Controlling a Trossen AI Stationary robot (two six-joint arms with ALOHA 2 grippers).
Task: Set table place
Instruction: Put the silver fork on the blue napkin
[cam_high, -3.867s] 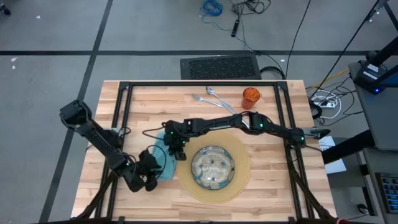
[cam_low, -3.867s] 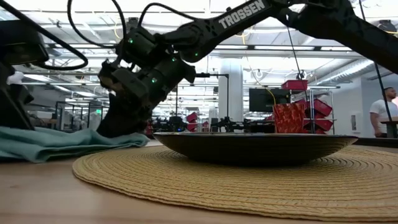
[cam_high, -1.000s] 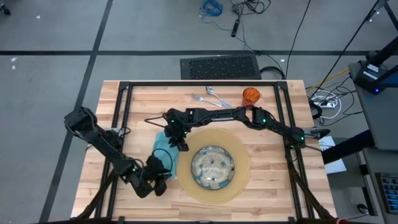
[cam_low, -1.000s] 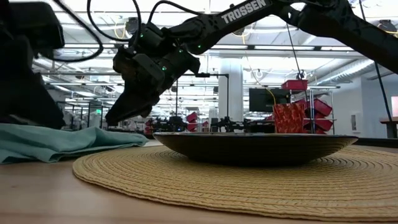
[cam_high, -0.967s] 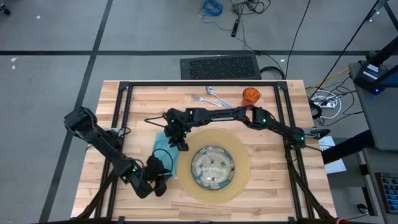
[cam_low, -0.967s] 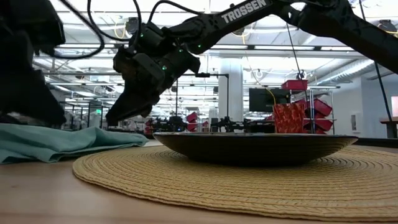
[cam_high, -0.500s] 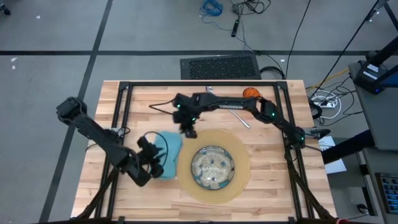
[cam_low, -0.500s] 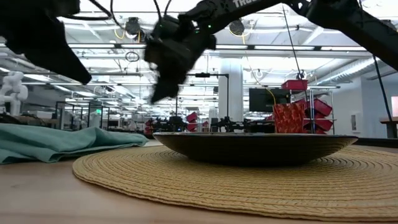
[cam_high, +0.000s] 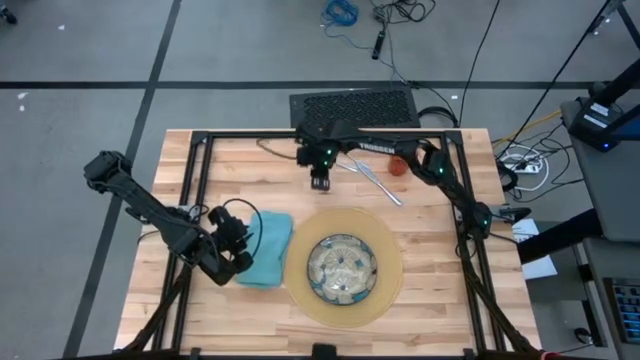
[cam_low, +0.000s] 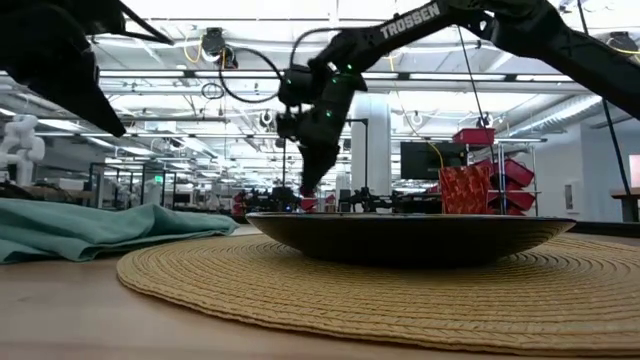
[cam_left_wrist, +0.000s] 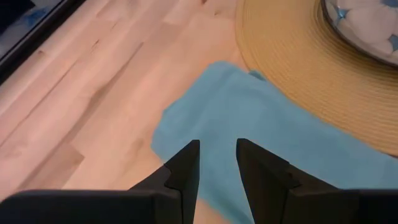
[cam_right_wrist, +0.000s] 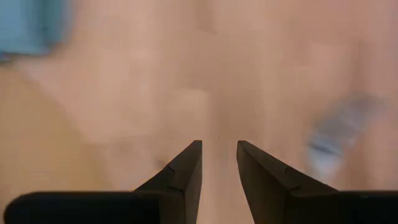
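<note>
The teal napkin (cam_high: 267, 250) lies flat on the table (cam_high: 230, 160), just left of the round tan mat (cam_high: 390, 290). The patterned glass plate (cam_high: 342, 268) sits on the mat. My left gripper (cam_high: 243, 250) hovers open over the napkin's left edge (cam_left_wrist: 186, 118), clear of it. My right gripper (cam_high: 320, 183) points down, open, above bare wood at the far side, left of the silver cutlery (cam_high: 385, 188). The orange cup (cam_high: 398, 166) stands behind my right arm, partly hidden.
Black frame rails (cam_high: 320, 136) run along the table's far edge and down both sides. In the low view the plate (cam_low: 400, 238) and mat (cam_low: 400, 290) fill the front, with the napkin (cam_low: 80, 232) to their left. Bare wood lies between my right gripper and the mat.
My right gripper has risen from the napkin's far end and swung toward the table's far edge, up to the cutlery. My left gripper has lifted off the napkin's near end and moved toward the table's far edge. The napkin stays flat beside the mat.
</note>
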